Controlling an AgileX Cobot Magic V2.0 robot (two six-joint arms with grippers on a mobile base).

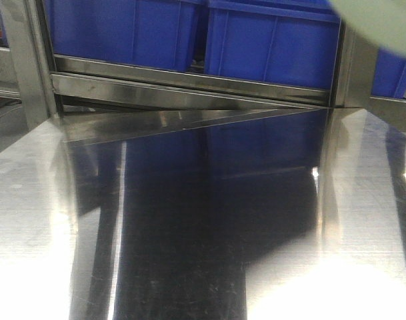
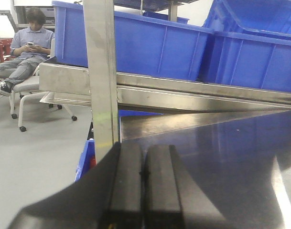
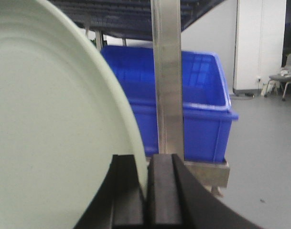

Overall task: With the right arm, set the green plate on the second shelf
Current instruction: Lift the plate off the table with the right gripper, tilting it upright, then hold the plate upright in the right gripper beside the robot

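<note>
**Green plate up in the air, pinched by the right arm**

Big shiny steel shelf [image 1: 189, 220] fills most of the front view, with blue bins [image 1: 269, 40] on the level behind it. The green plate [image 3: 49, 124] isn't resting on anything: it pokes into the top right corner of the front view, near a steel upright [image 3: 167, 76]. The right end effector [image 3: 146, 162] pinches its rim. The left end effector [image 2: 143, 152] is pressed together, holding nothing.

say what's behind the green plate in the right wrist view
A blue bin sits behind the green plate, with a steel post crossing the bin's front. The plate covers the bin's left side and everything beyond.
</note>
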